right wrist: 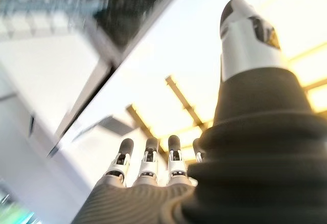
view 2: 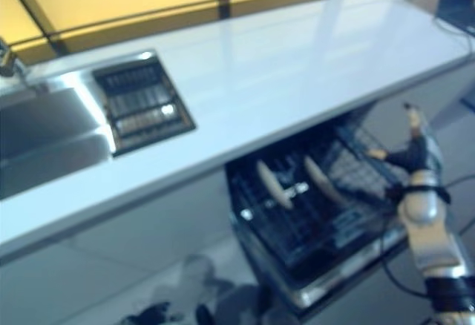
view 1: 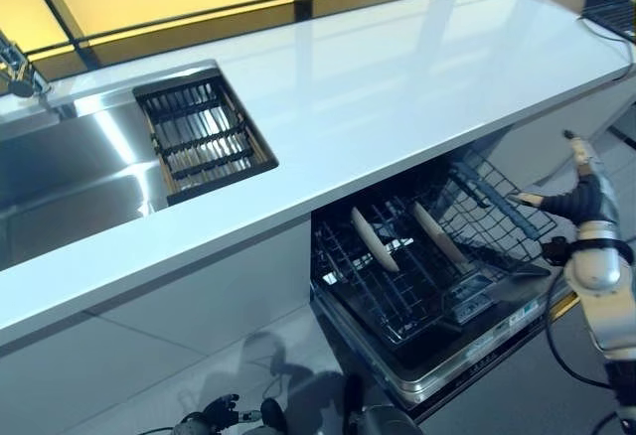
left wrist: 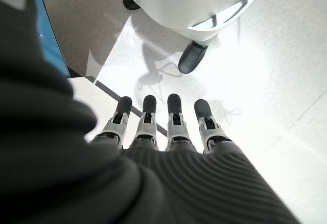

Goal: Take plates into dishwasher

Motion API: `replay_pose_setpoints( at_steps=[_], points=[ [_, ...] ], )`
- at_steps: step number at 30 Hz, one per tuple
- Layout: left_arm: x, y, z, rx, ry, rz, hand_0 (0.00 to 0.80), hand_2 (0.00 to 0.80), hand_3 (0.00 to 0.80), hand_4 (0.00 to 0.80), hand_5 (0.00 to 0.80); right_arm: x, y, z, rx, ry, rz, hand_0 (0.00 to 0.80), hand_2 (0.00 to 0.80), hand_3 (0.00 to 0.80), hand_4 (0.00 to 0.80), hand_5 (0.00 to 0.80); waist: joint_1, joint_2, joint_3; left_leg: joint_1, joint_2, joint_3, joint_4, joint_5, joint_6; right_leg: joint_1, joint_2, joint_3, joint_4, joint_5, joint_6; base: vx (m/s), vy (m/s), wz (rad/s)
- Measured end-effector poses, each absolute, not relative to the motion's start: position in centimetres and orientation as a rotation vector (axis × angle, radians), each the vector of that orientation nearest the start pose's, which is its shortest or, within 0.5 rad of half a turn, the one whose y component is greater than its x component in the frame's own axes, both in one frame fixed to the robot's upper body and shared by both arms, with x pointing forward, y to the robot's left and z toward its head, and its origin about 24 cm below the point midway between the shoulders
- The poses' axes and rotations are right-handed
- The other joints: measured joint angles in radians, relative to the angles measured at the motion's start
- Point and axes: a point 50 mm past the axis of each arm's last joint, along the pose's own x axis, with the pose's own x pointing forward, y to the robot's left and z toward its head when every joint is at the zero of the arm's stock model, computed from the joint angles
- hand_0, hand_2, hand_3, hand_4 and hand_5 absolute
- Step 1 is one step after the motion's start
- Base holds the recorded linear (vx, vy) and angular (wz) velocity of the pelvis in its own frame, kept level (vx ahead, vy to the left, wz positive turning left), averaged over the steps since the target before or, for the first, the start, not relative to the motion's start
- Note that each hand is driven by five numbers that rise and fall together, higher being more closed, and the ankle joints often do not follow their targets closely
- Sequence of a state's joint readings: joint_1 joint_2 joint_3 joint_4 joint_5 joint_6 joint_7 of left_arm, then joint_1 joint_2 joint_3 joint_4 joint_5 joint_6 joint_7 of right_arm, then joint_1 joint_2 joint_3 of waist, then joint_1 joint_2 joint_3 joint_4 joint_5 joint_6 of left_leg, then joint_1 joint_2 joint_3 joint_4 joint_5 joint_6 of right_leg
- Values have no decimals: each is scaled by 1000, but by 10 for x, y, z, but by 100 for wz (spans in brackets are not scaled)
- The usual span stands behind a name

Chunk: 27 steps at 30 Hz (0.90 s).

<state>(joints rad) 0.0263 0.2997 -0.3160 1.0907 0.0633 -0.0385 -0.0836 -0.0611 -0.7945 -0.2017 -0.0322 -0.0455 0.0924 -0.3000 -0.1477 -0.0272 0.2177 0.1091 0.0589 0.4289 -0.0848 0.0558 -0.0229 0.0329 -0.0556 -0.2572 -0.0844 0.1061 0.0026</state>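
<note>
Wrist views show fingers [right wrist: 147, 158] straight (plates [view 1: 374, 239] racked).

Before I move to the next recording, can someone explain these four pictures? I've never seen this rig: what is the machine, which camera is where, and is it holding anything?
This is a humanoid robot with two arms, each ending in a robot hand. The two wide pictures come from cameras on its head, looking down at a white counter with a steel sink and a dark rack set in it. Below the counter, a dishwasher rack is pulled out, with two plates standing upright in it. The other two pictures come from cameras on the wrists. The right robot hand is raised beside the dishwasher rack with its fingers straight, holding nothing. The left robot hand hangs low over the floor, fingers straight, also empty.
</note>
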Motion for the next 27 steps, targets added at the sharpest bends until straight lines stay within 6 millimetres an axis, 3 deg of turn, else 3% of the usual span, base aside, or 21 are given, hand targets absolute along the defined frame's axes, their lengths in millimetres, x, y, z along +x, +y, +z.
replay_pose_setpoints(
  at_steps=[6, 8, 12, 17, 22, 27],
  points=[
    [98, 217, -158, 404, 1132, -232, 0, 0, 0, 0, 0, 234, -337, 137, -402, -181, -582, 0, 0, 0, 0, 0, -44, 21, -53, 19, 8, 50, -4, -19, -4, -2, 11, 47, 1, 1, -4, -38, -30, -26],
    [97, 215, -159, 394, 1131, -229, 0, 0, 0, 0, 0, 230, -339, 113, -229, -131, -610, 0, 0, 0, 0, 0, -61, 28, -71, 22, 9, 62, -4, -22, -7, -3, 14, 57, 1, 0, -5, -33, -49, -16],
    [102, 214, -158, 390, 1115, -224, 0, 0, 0, 0, 0, 214, -349, 61, 11, 31, -681, 0, 0, 0, 0, 0, -64, 37, -89, 32, 10, 67, -4, -23, -7, -3, 14, 61, 2, 0, -5, -18, -50, -6],
    [95, 215, -160, 377, 1145, -217, 0, 0, 0, 0, 0, 191, -349, -1, 298, 236, -723, 0, 0, 0, 0, 0, -60, 43, -96, 37, 11, 82, -4, -26, -8, -1, 16, 75, 11, -3, -9, -14, -40, -6],
    [94, 214, -161, 382, 1149, -232, 0, 0, 0, 0, 0, 169, -338, -51, 411, 460, -716, 0, 0, 0, 0, 0, -57, 48, -100, 38, 11, 83, -4, -27, -8, -1, 16, 74, 12, -4, -10, -14, -32, -1],
    [94, 213, -161, 388, 1153, -243, 0, 0, 0, 0, 0, 149, -317, -89, 452, 652, -685, 0, 0, 0, 0, 0, -51, 57, -104, 37, 11, 76, -4, -27, -8, 1, 15, 69, 9, -3, -10, 0, -5, 1]
  ],
)
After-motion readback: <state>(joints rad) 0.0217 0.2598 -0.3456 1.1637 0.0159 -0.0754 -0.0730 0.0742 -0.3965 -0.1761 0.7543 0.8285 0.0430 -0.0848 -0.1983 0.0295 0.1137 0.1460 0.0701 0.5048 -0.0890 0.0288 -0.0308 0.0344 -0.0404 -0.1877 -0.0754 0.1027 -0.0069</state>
